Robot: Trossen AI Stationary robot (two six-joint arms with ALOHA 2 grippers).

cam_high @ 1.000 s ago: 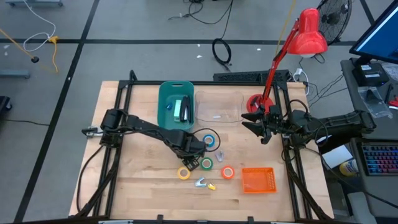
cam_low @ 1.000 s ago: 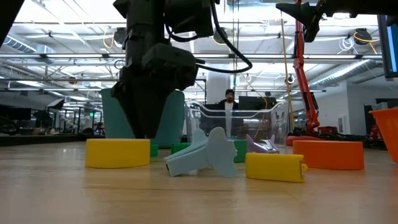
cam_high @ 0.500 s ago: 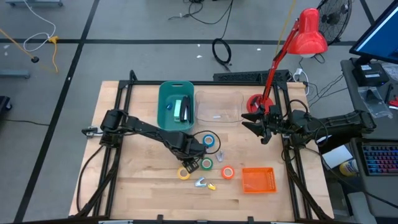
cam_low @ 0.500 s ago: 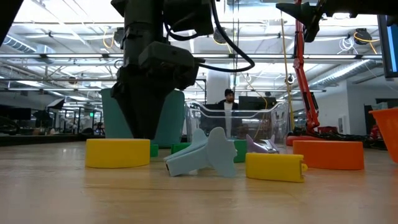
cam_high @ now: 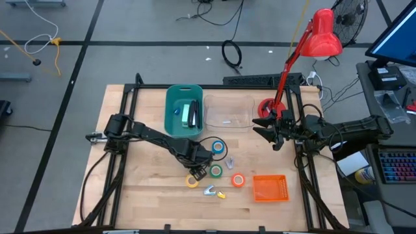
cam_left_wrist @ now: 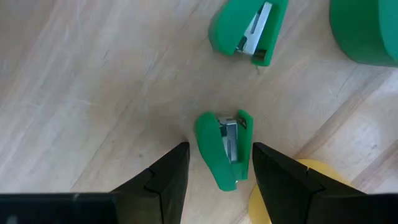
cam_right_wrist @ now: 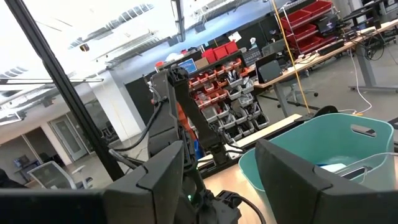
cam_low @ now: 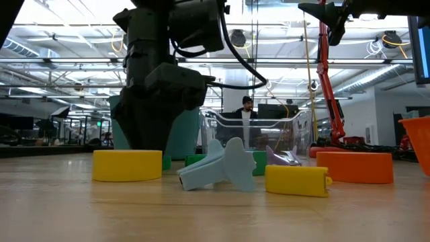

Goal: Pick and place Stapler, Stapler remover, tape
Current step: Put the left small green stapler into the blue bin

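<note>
Beside yellow tape (cam_left_wrist: 292, 193): left gripper (cam_left_wrist: 217, 163) open, straddling green stapler (cam_left_wrist: 222, 148). Pick step; next descend, close. Right gripper (cam_high: 270, 132) open, idle near lamp (cam_high: 320, 34).

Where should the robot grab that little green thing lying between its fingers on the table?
Probably across the narrow middle of the green stapler, coming straight down from above. It lies flat on the wood table, long axis running between the left gripper fingers, which are open on either side of it, so closing should pinch its two long sides.
</note>
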